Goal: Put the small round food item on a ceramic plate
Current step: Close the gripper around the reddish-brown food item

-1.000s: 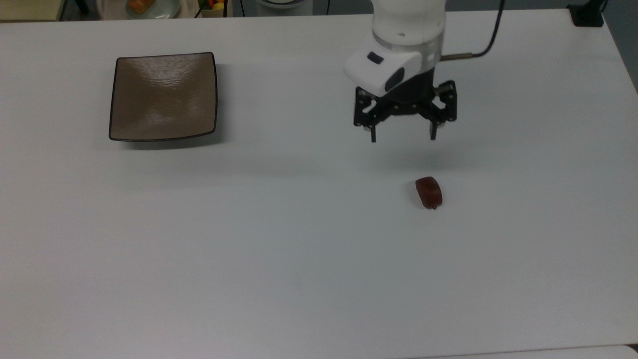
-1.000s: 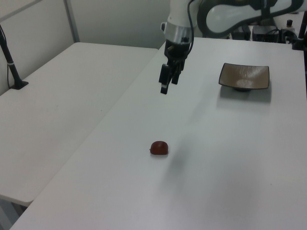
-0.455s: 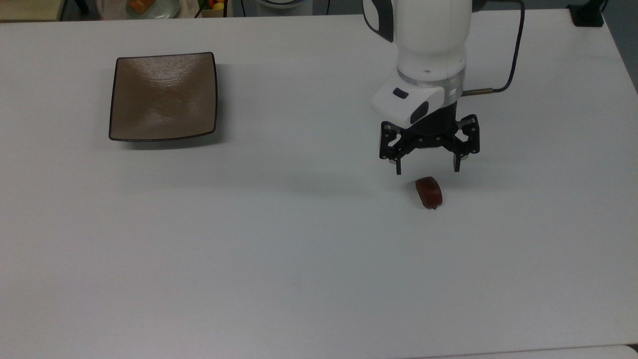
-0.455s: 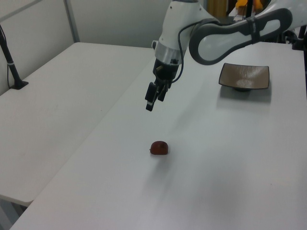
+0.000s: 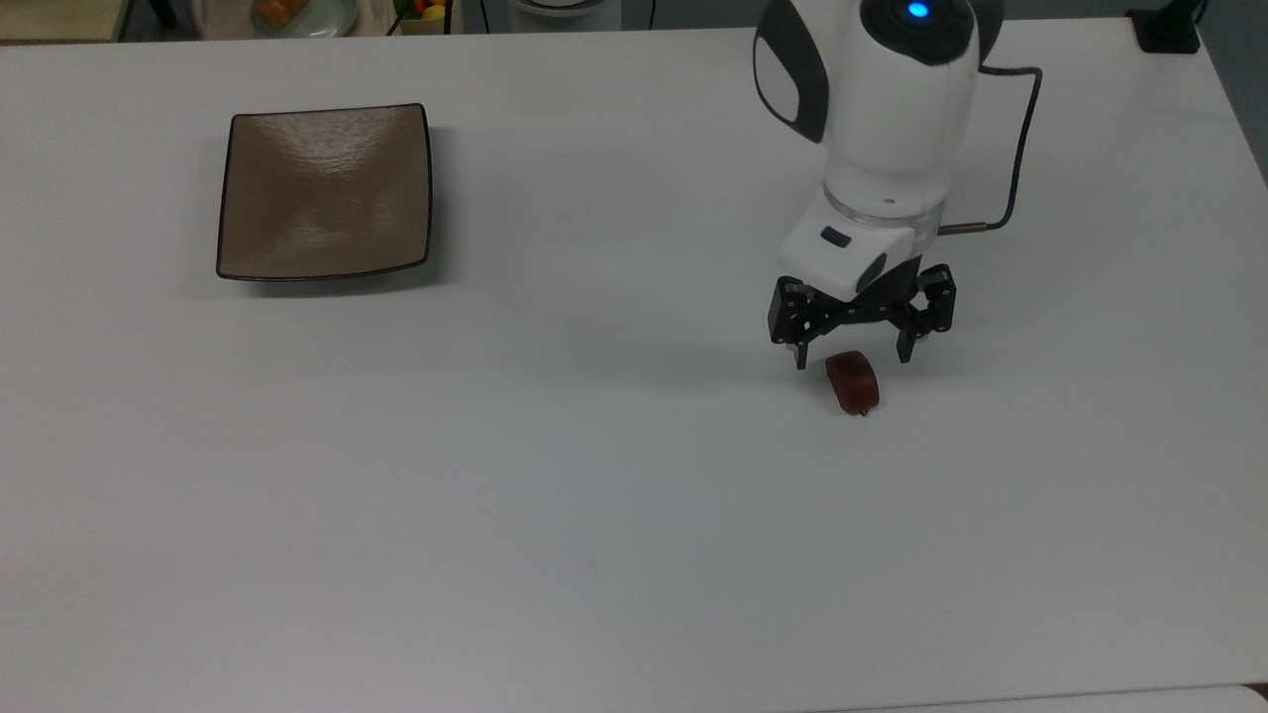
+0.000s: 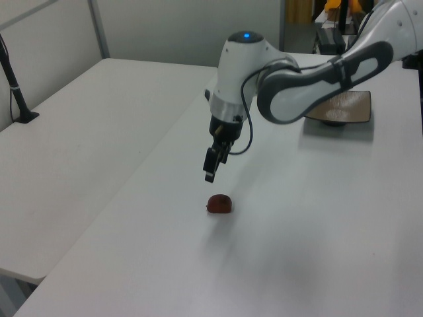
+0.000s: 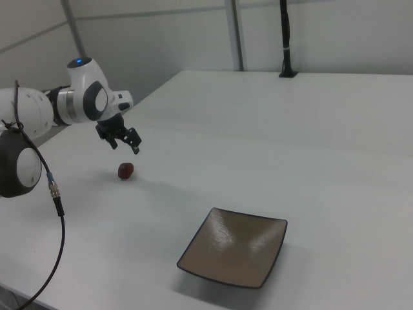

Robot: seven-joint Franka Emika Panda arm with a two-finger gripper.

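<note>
Even bright light; soft shadows on table (image 5: 594,495) (plate (image 5: 325,193) glares); sharp

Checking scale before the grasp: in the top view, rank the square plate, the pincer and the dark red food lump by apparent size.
1. Square plate, largest.
2. Pincer, open; it hangs nearer the camera, so it may look oversized.
3. Dark red food lump, clearly smallest.

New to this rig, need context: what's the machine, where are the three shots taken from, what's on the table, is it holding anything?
It is one robot arm with a two-finger hand. The top view looks down on the white table; the left and right views look across it from opposite sides. On the table lie a small dark reddish-brown food lump and, well away from it, a square tan-brown plate with nothing on it. The hand is open, hangs just above the lump and holds nothing.
</note>
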